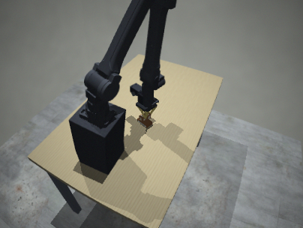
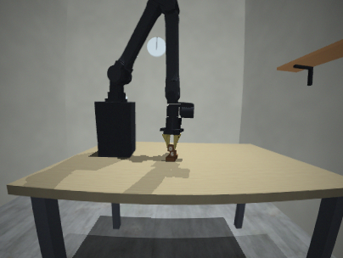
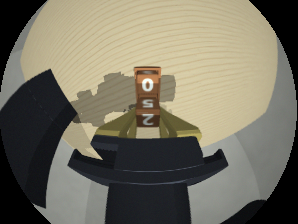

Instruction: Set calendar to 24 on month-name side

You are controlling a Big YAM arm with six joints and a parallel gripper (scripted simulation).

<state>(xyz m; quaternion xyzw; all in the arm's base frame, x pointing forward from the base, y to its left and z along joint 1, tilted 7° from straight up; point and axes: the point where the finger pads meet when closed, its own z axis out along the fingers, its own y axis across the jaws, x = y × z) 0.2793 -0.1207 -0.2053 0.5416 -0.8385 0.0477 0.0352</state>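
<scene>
Wrist view shows the gripper (image 3: 148, 124) closed on the near cube (image 3: 145, 120), which reads 2; the far cube (image 3: 147, 86) reads 0. Only the far one sits in the tray (image 2: 171, 159) at mid-table (image 1: 180, 97). Next, probably lower the held cube into the tray.

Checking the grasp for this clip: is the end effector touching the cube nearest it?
Touching. In the wrist view the end effector has its tan fingers on either side of the near cube, closed on it.
</scene>
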